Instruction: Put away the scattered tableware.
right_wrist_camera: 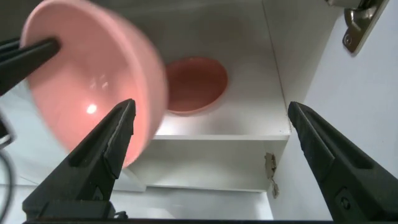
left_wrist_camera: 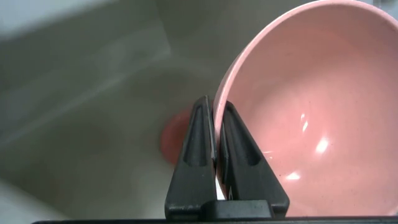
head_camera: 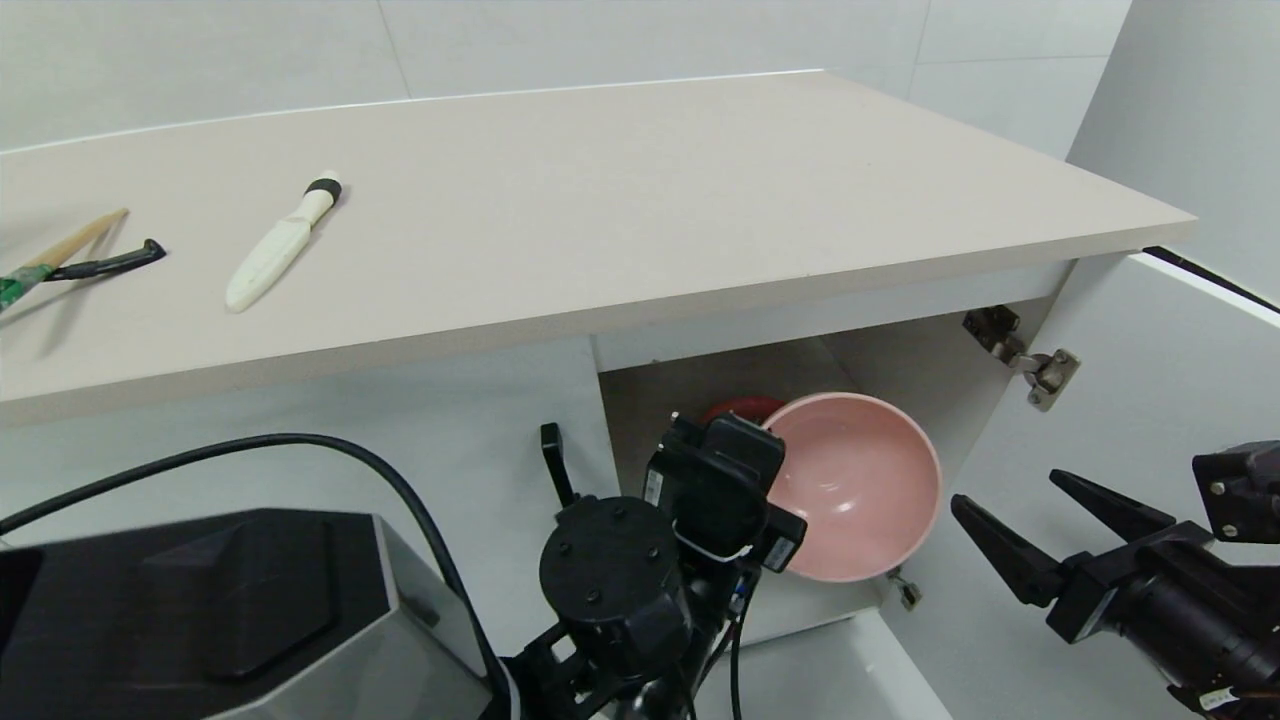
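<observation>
Left gripper (left_wrist_camera: 216,111) pinches pink bowl (left_wrist_camera: 311,112) rim; right gripper (right_wrist_camera: 210,107) gapes, facing red dish (right_wrist_camera: 196,84).

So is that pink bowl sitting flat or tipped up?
Tipped up: the pink bowl hangs by its rim from the left claw, its hollow facing out of the cupboard.
</observation>
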Controlling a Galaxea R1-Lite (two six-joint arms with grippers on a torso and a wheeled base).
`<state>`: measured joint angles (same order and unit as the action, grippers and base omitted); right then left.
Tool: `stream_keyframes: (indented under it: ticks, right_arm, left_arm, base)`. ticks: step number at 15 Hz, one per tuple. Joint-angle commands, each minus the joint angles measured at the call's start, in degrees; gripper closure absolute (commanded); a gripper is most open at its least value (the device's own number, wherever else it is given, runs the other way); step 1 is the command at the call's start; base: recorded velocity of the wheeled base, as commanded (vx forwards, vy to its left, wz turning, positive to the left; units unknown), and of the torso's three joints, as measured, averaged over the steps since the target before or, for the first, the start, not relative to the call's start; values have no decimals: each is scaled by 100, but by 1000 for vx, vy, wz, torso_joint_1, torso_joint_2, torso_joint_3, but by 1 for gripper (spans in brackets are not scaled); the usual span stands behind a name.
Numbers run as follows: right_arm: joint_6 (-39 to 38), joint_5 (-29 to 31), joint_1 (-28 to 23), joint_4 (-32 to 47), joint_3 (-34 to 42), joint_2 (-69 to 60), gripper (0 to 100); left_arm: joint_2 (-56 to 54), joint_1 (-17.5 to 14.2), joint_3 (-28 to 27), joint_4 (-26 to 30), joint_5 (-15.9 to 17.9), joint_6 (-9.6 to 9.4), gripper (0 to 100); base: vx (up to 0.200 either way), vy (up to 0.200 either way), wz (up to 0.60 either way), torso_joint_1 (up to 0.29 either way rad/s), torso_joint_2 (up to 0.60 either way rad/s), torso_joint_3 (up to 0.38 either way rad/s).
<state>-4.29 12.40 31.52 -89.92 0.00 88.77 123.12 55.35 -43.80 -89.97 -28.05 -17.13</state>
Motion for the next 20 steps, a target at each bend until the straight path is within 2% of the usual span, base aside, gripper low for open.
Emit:
stream_keyframes:
  ticks: [1,5,9,12,14,15,20]
  right_arm:
    - [-10,-1,3,-8,0,-106,0]
    - [-46,-1,-15,-8,-35,149,0]
    - [-63,8,-235,-8,-369,518,0]
    - [-63,-1,-235,-8,-571,501,0]
    - [-63,-1,-235,-8,-642,510,0]
    - [-63,-1,-235,-8,-738,501,100]
    - [-63,-1,-59,-8,-756,413,100]
  left_arm:
    - [335,-15,-507,-3,1,-115,100]
    - [326,11,-788,-3,1,-115,100]
    - [238,126,-788,-3,1,-19,100]
    - [212,134,-788,-3,1,131,100]
    - [186,134,-788,-3,1,140,100]
    - [186,134,-788,-3,1,140,100]
    - [203,134,-797,-3,1,140,100]
  base:
    - [0,0,0,0,0,0]
    - [0,0,0,0,0,0]
    - [0,0,0,0,0,0]
    - [0,0,0,0,0,0]
    - [0,0,0,0,0,0]
    - [0,0,0,0,0,0]
    - [0,0,0,0,0,0]
